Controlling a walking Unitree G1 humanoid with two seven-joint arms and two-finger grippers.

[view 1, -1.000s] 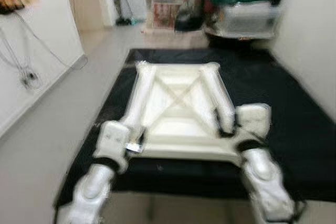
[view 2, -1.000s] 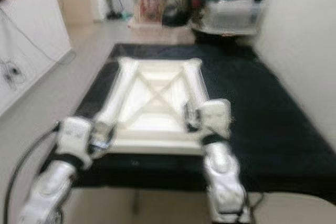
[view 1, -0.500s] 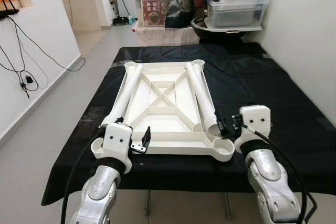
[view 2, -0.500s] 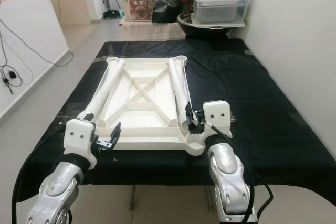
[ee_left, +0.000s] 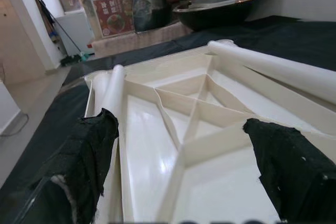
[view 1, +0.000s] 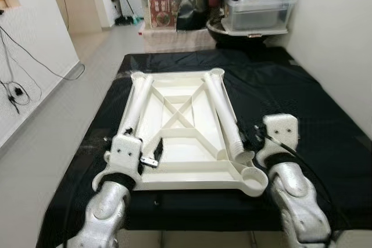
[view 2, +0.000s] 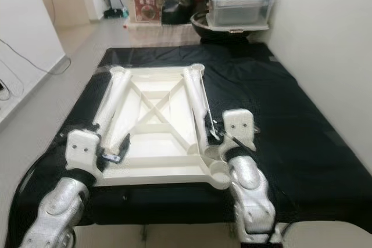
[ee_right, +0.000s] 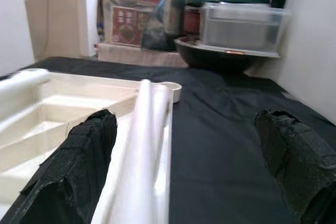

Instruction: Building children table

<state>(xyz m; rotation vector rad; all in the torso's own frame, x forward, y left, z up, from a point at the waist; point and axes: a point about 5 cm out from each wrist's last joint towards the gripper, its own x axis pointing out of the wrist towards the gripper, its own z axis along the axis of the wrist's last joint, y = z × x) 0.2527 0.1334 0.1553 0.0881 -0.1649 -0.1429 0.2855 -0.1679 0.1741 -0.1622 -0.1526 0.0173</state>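
The table top (view 1: pixel 180 137) lies underside up on the cloth-covered surface (view 1: pixel 302 103), its near edge close to the surface's near edge. One leg (view 1: pixel 135 104) lies along its left side, another leg (view 1: pixel 224 115) along its right. The left gripper (view 1: pixel 152 156) sits over the near left corner, the right gripper (view 1: pixel 251 137) beside the near right corner. Storage bins (view 1: pixel 256 4) stand behind the far edge.
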